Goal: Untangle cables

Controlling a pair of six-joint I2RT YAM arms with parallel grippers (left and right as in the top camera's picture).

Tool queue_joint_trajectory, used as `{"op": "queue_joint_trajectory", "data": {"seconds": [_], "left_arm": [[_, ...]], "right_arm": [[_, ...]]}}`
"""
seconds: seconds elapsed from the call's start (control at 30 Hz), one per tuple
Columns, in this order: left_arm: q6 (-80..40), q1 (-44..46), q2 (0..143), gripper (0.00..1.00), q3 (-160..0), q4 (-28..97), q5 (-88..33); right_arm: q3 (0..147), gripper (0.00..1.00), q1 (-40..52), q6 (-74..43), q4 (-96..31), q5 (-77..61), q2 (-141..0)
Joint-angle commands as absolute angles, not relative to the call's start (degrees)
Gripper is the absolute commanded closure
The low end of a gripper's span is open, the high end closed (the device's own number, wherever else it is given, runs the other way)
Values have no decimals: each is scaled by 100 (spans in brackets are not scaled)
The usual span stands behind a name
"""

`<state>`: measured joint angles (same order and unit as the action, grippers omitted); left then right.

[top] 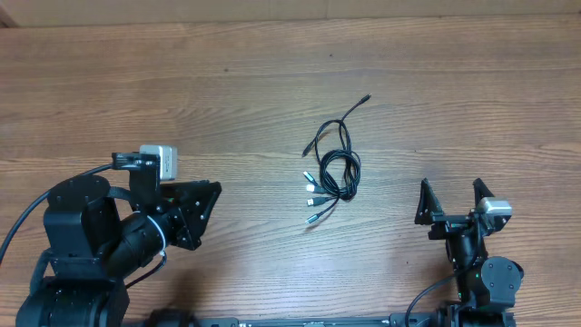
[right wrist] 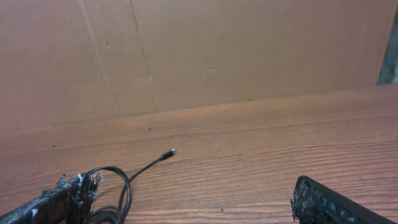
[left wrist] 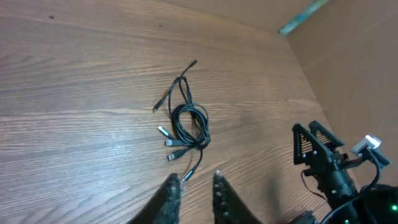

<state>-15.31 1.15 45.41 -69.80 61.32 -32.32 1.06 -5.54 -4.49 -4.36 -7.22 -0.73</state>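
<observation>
A tangle of thin black cables (top: 335, 163) lies on the wooden table near the middle, looped together, with silver-tipped plugs (top: 310, 189) fanned out at its lower left and one loose end (top: 364, 98) reaching up and right. It also shows in the left wrist view (left wrist: 186, 119) and partly in the right wrist view (right wrist: 115, 186). My left gripper (top: 211, 205) is nearly closed and empty, left of the tangle; in its wrist view (left wrist: 198, 182) a silver plug lies just past the fingertips. My right gripper (top: 450, 192) is wide open and empty, right of the tangle (right wrist: 193, 191).
The wooden table (top: 272, 73) stretches far behind the cables. A brown cardboard wall (right wrist: 199, 56) stands along the far side and another along the right (left wrist: 354, 68). The right arm (left wrist: 336, 168) shows in the left wrist view.
</observation>
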Motion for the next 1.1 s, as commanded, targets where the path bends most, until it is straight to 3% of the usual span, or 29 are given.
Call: {"op": "queue_joint_trajectory", "data": {"seconds": [0.0, 0.43, 0.7, 0.87, 1.07], "left_arm": [[-1546, 152, 4539, 95, -6995, 6128, -3236], [-1549, 152, 4539, 93, -6995, 6375, -3238], [-1549, 152, 4541, 95, -6995, 6372, -3238], [-1549, 152, 4543, 86, -6995, 6407, -3238], [-1549, 152, 4576, 77, -6995, 6403, -3236]], "right_arm": [[47, 0, -548, -449, -421, -733, -16], [47, 0, -548, -473, -419, -764, -16], [47, 0, -548, -3422, -331, -2099, -19], [47, 0, -548, -5522, -320, -4123, -16], [47, 0, -548, -6193, -329, -5822, -16]]}}
